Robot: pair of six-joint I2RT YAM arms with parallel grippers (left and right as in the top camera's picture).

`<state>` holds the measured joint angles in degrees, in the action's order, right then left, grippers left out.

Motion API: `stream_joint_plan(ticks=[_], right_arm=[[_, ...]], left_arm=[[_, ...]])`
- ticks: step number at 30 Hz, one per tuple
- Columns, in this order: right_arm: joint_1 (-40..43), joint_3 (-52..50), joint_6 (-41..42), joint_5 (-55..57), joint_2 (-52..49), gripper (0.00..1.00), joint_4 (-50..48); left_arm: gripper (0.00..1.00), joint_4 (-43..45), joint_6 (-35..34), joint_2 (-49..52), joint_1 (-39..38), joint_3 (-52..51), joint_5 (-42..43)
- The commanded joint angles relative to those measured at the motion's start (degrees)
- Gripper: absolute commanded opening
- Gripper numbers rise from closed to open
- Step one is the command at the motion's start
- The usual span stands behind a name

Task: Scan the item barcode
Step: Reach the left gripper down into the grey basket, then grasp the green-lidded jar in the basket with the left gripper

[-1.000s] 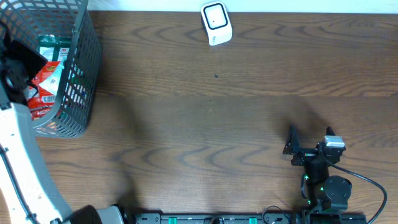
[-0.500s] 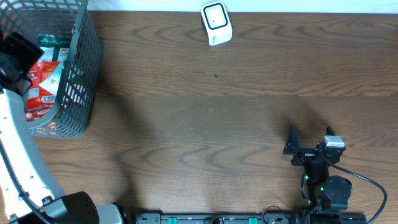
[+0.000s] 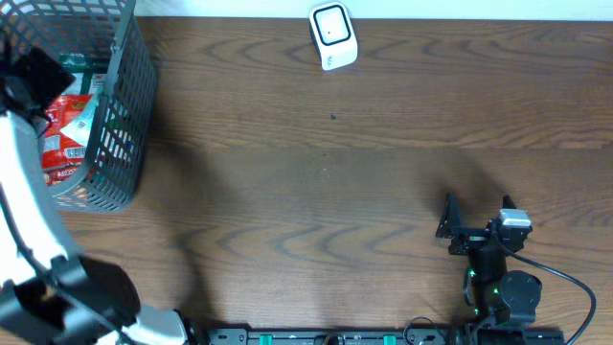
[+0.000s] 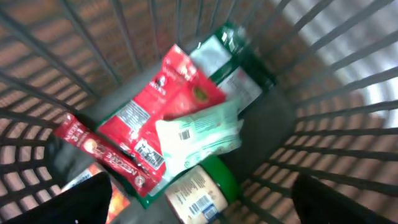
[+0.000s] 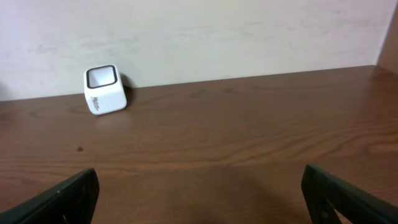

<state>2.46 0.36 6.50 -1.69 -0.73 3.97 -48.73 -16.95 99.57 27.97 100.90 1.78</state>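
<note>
Left wrist view: the left gripper (image 4: 202,190) hangs wide open and empty over the basket (image 3: 129,105). Just beyond, the packet (image 4: 199,134) (barcode up) lies topmost inside. It looks light, soft, probably slippery; pinch its 3 o'clock edge. The right gripper (image 5: 199,186) is likewise open and empty.

Even indoor light; soft shadows on wood; left wrist view blurred.

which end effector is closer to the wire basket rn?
Left. The left end effector hangs open over the inside of the basket, above the packets. The right end effector sits near the table's front right, far from it.
</note>
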Motion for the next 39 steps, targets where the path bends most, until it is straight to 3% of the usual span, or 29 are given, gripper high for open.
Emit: stream_joint_plan(ticks=[1, 4, 12, 14, 23, 39], right_arm=[[0.0, -0.1, -0.3, 0.1, 0.2, 0.99, 0.2], [0.0, -0.1, -0.3, 0.1, 0.2, 0.99, 0.2], [0.0, -0.1, -0.3, 0.1, 0.2, 0.99, 0.2], [0.0, -0.1, -0.3, 0.1, 0.2, 0.99, 0.2], [0.0, -0.1, -0.3, 0.1, 0.2, 0.99, 0.2], [0.0, -0.1, -0.3, 0.1, 0.2, 0.99, 0.2]], left_arm=[[0.93, 0.0, 9.5, 4.3, 0.2, 0.5, 6.4], [0.93, -0.7, 14.5, 7.3, 0.2, 0.5, 11.1], [0.93, -4.2, 14.8, 9.7, 0.5, 0.5, 11.7], [0.88, -5.5, 15.0, 9.7, 0.6, 0.5, 11.7], [0.85, -6.9, 28.0, 9.8, 0.5, -3.3, 11.7], [0.84, -4.1, 37.4, 9.8, 0.2, -11.5, 11.7]])
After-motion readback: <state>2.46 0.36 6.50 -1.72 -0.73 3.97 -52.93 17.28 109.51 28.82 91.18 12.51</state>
